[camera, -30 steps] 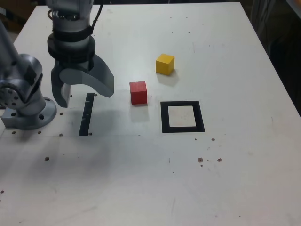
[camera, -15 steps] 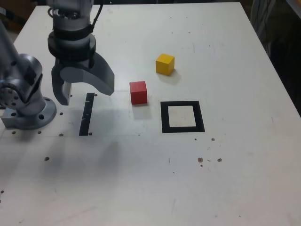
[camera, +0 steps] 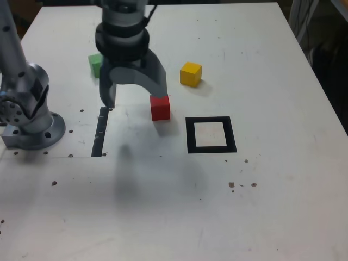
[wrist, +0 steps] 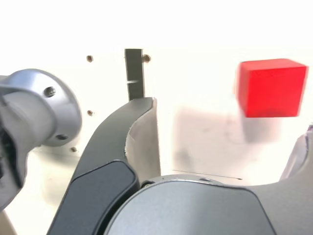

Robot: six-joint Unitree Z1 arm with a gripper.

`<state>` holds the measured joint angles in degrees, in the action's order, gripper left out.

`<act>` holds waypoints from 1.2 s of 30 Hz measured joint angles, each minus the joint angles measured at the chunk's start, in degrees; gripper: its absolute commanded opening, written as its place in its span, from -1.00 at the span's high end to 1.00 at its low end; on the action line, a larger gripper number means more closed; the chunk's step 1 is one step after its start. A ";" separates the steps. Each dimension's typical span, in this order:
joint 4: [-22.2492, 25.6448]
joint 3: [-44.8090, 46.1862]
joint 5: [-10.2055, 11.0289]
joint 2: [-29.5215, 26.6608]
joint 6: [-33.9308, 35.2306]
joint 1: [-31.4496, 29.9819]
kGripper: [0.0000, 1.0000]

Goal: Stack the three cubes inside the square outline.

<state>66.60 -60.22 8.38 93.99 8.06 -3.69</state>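
Note:
In the exterior view the red cube [camera: 160,107] lies left of the square outline [camera: 211,134], whose cream centre holds nothing. Farther back sits the yellow cube [camera: 191,74]. The green cube [camera: 95,64] shows at the back left, partly hidden behind the arm. My gripper [camera: 134,98] hangs open above the table, nothing between its fingers, one finger [camera: 160,87] just in front of the red cube. The wrist view shows the red cube [wrist: 270,87] beyond the gripper [wrist: 225,142], off towards one finger, and a dark finger [wrist: 142,132] with table between.
A narrow black strip [camera: 100,132] lies on the white table [camera: 261,206], left of the red cube in the exterior view, and appears in the wrist view as the strip [wrist: 133,73]. The arm's grey base [camera: 27,111] stands at the left edge. Small specks dot the tabletop.
The gripper has swung to the exterior view's right, from over the black strip to beside the red cube, staying open. The green cube, hidden before, now shows behind it.

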 measured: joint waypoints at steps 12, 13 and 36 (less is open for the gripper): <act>-0.23 -6.97 0.33 9.59 -3.52 4.16 -0.94; -0.46 -6.97 0.30 10.20 -3.74 4.26 -0.94; -7.95 -3.97 -2.86 15.40 -10.76 9.76 -0.64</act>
<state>58.65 -64.19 5.52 109.39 -2.70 6.06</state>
